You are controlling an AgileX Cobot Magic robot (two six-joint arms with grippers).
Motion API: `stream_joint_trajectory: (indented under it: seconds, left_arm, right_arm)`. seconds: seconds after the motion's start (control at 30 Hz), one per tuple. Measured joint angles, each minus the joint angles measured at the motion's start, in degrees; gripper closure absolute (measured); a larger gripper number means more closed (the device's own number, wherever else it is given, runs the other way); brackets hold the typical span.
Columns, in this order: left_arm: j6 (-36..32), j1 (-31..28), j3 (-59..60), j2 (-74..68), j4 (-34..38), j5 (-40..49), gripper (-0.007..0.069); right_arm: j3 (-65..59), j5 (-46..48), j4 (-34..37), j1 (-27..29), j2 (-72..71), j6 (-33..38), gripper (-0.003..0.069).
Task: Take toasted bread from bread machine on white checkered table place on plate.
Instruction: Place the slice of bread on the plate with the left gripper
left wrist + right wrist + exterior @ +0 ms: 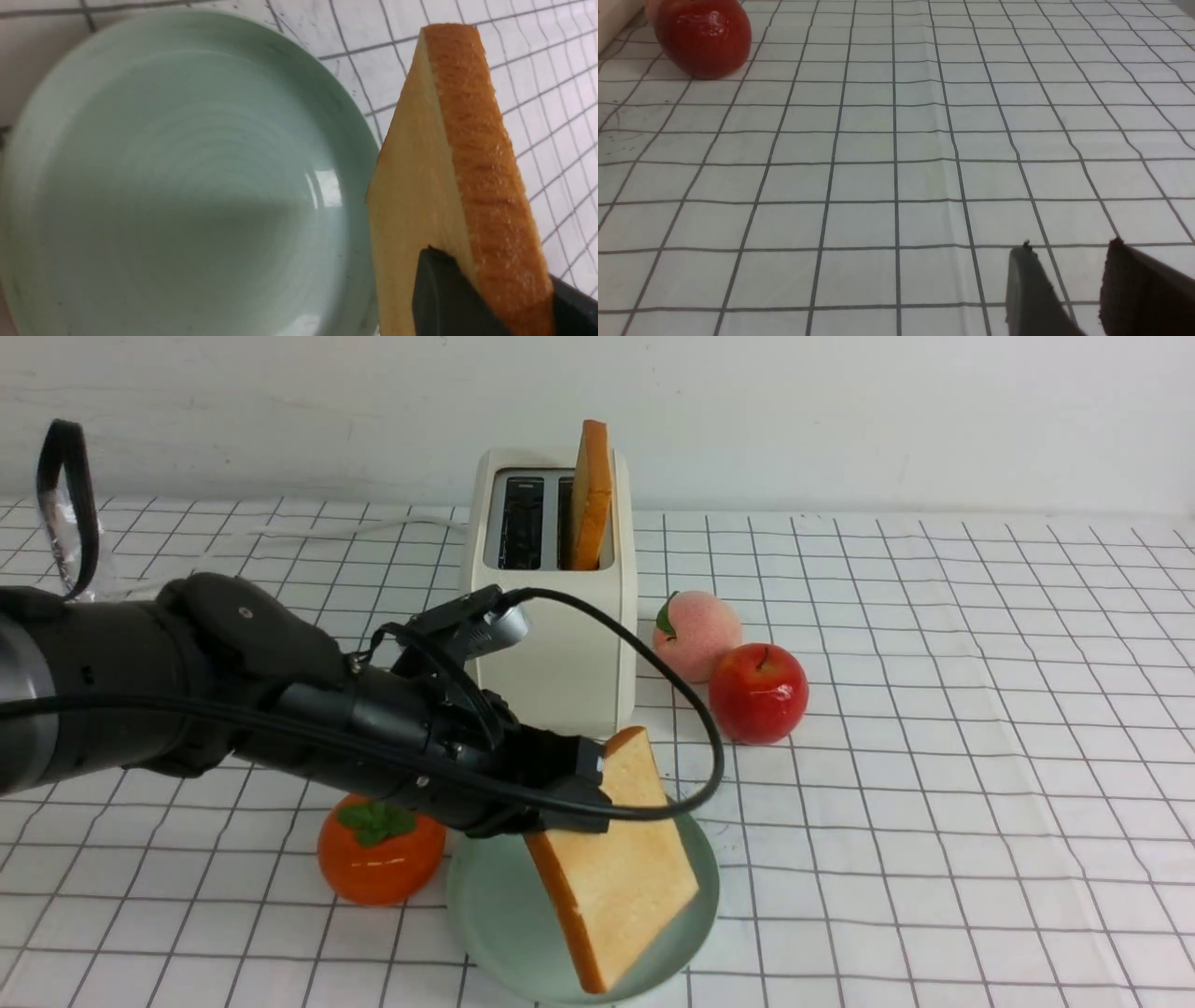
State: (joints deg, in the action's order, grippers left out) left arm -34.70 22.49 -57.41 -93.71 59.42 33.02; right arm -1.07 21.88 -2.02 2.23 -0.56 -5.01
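Observation:
My left gripper [597,784] is shut on one slice of toasted bread [621,868] and holds it tilted, its lower corner over the mint-green plate [485,905]. In the left wrist view both fingers clamp the slice [467,163] beside the plate [177,177]. A second slice [591,495] stands upright in the right slot of the cream bread machine [560,644]; the left slot is empty. My right gripper [1069,247] is open and empty above the white checkered table [896,177]; it is out of the front view.
A peach [695,635] and a red apple [758,693] lie right of the toaster; the apple also shows in the right wrist view [703,37]. An orange persimmon [381,847] sits left of the plate. The toaster's white cord [308,532] runs to the back left.

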Motion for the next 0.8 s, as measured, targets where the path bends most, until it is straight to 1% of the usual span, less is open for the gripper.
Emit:
stream_joint_trajectory:
  seconds: [0.13, 0.2, 0.27, 0.33, 0.37, 0.43, 0.47, 0.5, 0.57, 0.63, 0.7, 0.8]
  left_arm:
    - [-0.1, 0.0, 0.0, -1.6, -2.0, -1.4, 0.0521]
    - [-0.1, 0.0, 0.0, -2.0, -3.5, -1.5, 0.0497]
    - [-0.1, 0.0, 0.0, -2.1, -5.1, -1.8, 0.0449]
    - [-0.1, 0.0, 0.0, -2.1, -6.7, -2.0, 0.0375]
    - [-0.1, 0.0, 0.0, -1.9, -7.9, -2.2, 0.0312]
    - [-0.1, 0.0, 0.0, -1.0, -9.3, -2.9, 0.0225]
    - [-0.1, 0.0, 0.0, -0.4, -9.6, -3.3, 0.0202]
    - [-0.1, 0.0, 0.0, 0.5, -10.2, -3.8, 0.0158]
    - [-0.1, 0.0, 0.0, 2.4, -11.2, -4.8, 0.0098]
    - [-0.1, 0.0, 0.0, 4.2, -12.4, -5.8, 0.0062]
    - [-0.1, 0.0, 0.0, 5.5, -13.9, -6.4, 0.0043]
    - [-0.1, 0.0, 0.0, 7.3, -15.5, -7.0, 0.0040]
  right_arm:
    - [0.0, 0.0, 0.0, 0.0, 0.0, 0.0, 0.0419]
    - [0.0, 0.0, 0.0, 0.0, 0.0, 0.0, 0.0419]
    - [0.0, 0.0, 0.0, 0.0, 0.0, 0.0, 0.0419]
    - [0.0, 0.0, 0.0, 0.0, 0.0, 0.0, 0.0419]
    - [0.0, 0.0, -0.1, 0.0, 0.0, 0.0, 0.0419]
    - [0.0, 0.0, -0.1, 0.0, 0.0, 0.0, 0.0419]
    - [0.0, 0.0, -0.1, 0.0, 0.0, 0.0, 0.0419]
    - [0.0, 0.0, -0.1, 0.0, 0.0, 0.0, 0.0419]
    - [0.0, 0.0, -0.1, 0.0, 0.0, 0.0, 0.0419]
    - [0.0, 0.0, -0.1, 0.0, 0.0, 0.0, 0.0419]
    - [0.0, 0.0, -0.1, 0.0, 0.0, 0.0, 0.0419]
    - [0.0, 0.0, -0.1, 0.0, 0.0, 0.0, 0.0419]
